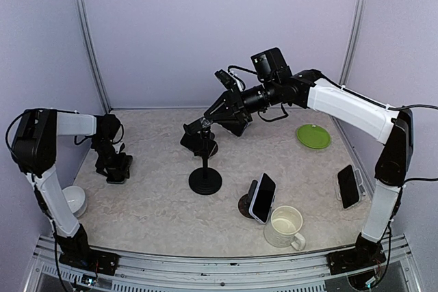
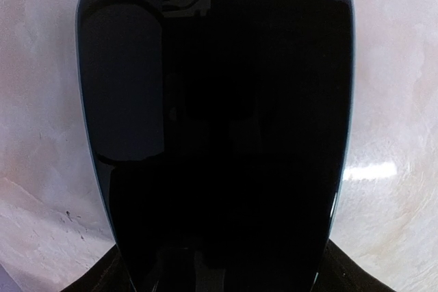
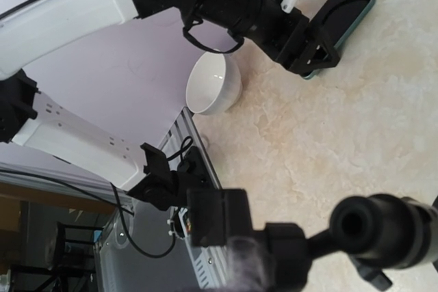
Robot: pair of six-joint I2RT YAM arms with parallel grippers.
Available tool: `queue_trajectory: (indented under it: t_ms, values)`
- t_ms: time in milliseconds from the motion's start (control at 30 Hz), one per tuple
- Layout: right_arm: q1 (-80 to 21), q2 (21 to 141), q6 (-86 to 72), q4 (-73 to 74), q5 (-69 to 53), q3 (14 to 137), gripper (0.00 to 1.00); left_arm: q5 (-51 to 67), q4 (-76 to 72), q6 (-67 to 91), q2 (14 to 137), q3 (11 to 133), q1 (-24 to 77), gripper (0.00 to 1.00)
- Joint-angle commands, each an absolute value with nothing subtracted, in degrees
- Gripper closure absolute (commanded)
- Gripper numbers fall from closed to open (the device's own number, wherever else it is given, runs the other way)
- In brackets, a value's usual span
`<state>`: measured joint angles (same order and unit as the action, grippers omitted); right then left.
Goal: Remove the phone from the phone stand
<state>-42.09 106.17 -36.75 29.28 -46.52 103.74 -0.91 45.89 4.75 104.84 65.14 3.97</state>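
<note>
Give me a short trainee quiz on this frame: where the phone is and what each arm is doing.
1. Multiple choice: what does the left gripper hang over? A) a spoon B) the phone C) a sponge
2. Short answer: which gripper has its jaws on the head of the phone stand?
3. True or false: a phone is clamped in the phone stand.

Key: 1 B. 2 The right gripper. 3 False: the stand's head carries no phone.
</note>
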Motion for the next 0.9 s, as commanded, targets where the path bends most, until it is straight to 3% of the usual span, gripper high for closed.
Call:
queue_trajectory:
  t_ms: [0,233,467,700,867]
  values:
    - [-41.64,104.21,-36.65,26.19,-48.43,104.46,1.0,-3.53,48.57,3.43,108.15,64.73,4.05,0.24]
    - [-41.61,105.09,-36.69,26.63,-48.9,105.45,1.0,-3.8,48.64,4.17,105.4,64.68,3.94,0.02]
    - [-41.61,105.36,-36.64,26.94,-49.26,106.16,1.0,-2.59,47.42,4.39,96.13,70.34,6.86,0.01]
    - [-41.66,104.87,-37.73,25.88,-49.75,105.03,1.0,1.26,31.99,0.29,79.36,72.92,19.46,0.01]
    - [-41.61,104.46,-38.39,25.05,-49.66,104.14,1.0,3.18,28.82,-1.94,73.64,74.0,25.88,0.01]
